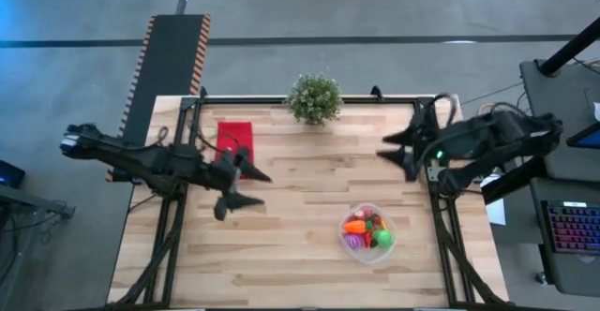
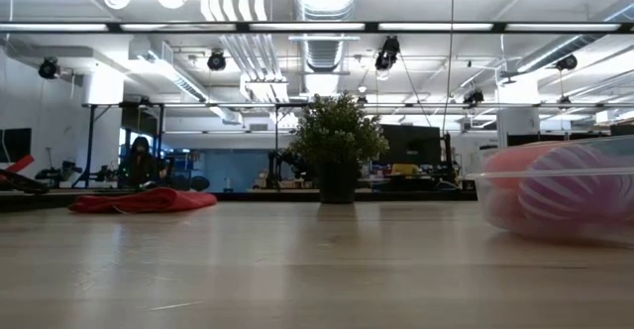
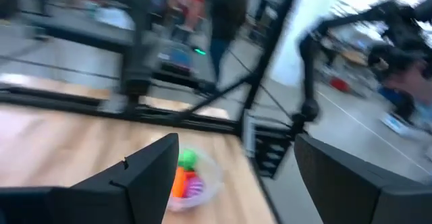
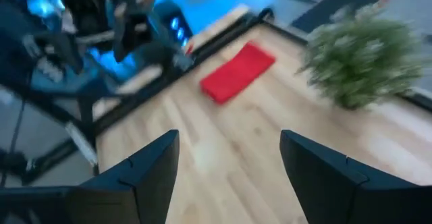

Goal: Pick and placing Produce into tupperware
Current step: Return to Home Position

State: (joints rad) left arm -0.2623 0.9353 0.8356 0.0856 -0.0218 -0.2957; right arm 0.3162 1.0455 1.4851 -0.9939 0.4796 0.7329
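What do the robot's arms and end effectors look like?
The left arm and right arm are near-black jointed links. The left end effector and right end effector each have two flat, tapering dark fingers. A green light dots the right wrist.

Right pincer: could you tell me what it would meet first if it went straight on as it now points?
Open and empty, the right pincer aims across bare table towards the red cloth; that cloth looks first in line, though depth is unclear. The plant stands aside.
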